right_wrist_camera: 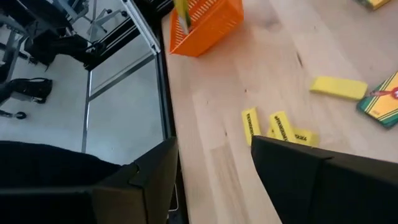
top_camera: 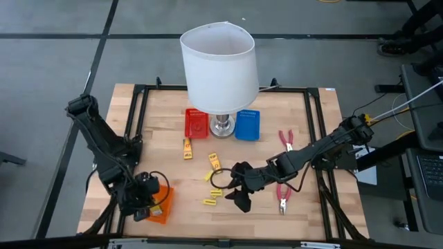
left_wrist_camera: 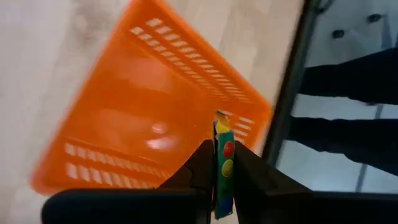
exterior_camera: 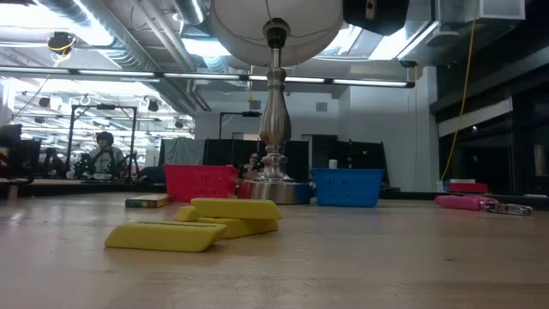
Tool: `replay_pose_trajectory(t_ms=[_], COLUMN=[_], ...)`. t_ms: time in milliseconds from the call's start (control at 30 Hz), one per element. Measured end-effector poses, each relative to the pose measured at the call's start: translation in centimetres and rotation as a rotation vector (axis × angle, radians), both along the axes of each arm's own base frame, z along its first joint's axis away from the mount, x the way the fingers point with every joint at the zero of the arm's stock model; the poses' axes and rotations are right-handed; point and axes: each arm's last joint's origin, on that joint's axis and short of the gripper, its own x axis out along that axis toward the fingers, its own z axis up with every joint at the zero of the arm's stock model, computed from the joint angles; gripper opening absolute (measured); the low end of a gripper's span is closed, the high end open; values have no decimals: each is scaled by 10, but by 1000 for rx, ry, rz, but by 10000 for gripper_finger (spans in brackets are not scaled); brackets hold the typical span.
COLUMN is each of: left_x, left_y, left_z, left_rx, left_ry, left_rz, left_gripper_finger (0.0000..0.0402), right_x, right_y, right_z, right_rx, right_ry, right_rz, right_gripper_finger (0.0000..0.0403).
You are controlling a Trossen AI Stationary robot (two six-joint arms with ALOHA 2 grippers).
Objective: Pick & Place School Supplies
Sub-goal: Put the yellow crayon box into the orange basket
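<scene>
A: Over the near left corner of the table (top_camera: 138, 124), left gripper (left_wrist_camera: 222, 163) clamped on a thin packet (left_wrist_camera: 223, 163) printed with coloured dots, held upright on its edge between the two fingers.

B: And below it?

A: Orange basket (left_wrist_camera: 155, 106), tilted across the left wrist view, directly beneath the packet; whether touching, cannot tell. Same basket (top_camera: 160, 205) seen from above, tight against the left arm.

B: Right gripper?

A: Right gripper (top_camera: 234, 188) half open, nothing between the fingers, hovering near the table's middle. Three small yellow pieces (right_wrist_camera: 277, 127) lying on the wood, one on top of another, just ahead of it, not touching it; seen from above, the same pieces (top_camera: 211, 196) to the left of that gripper. One plain yellow piece (right_wrist_camera: 339, 87) farther on, apart from the three, beside a green crayon box (right_wrist_camera: 380, 99).

B: Other supplies?

A: Red-handled pliers (top_camera: 282, 195) just right of the right gripper; a second pair (top_camera: 286, 140) farther back, near the blue basket (top_camera: 248, 124). Another yellow packet (top_camera: 187, 148) in front of the red basket (top_camera: 196, 123). Lamp (top_camera: 219, 69) standing between the red and blue baskets.
</scene>
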Motion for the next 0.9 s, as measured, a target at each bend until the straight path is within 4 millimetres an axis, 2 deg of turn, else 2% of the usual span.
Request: replay_pose_trajectory(t_ms=[167,300,667,767,900], left_x=[1,3,1,-2,-5], left_y=[6,7,16,24,36], left_z=[-13,-13,-9,-1,11], left_rx=[27,39,106,158,214], left_ry=[11,-6,-62,-118,-211], left_rz=[-9,-21,68,102,151], left_gripper_finger=[26,35,208,235,244], right_x=[0,-1,1,1,0], right_y=[0,-1,-9,-10,-11], right_z=[0,-1,1,0,0], right_rx=[13,14,10,6,2], right_ry=[7,26,27,36,45], right_rz=[-4,6,-4,-6,-13], right_gripper_finger=[199,197,197,197,197])
